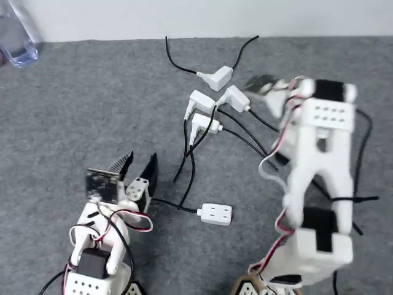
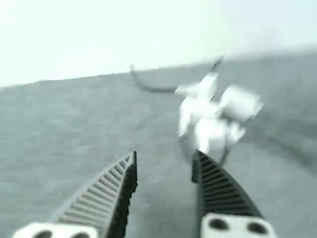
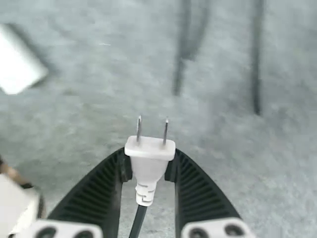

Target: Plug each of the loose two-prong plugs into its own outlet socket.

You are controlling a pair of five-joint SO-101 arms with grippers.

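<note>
My right pincer (image 3: 148, 154) is clamped on a white two-prong plug (image 3: 149, 166), its prongs pointing out over the grey bench (image 3: 237, 124). My left pincer (image 1: 141, 157) stands apart and holds nothing, near the loose outlet socket (image 1: 215, 214). Other white connectors (image 1: 212, 107) lie clustered beyond that socket

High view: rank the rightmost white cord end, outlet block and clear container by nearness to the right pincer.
1. Rightmost white cord end, just beside the right pincer.
2. Outlet block, front centre.
3. Clear container, far-left corner.
</note>
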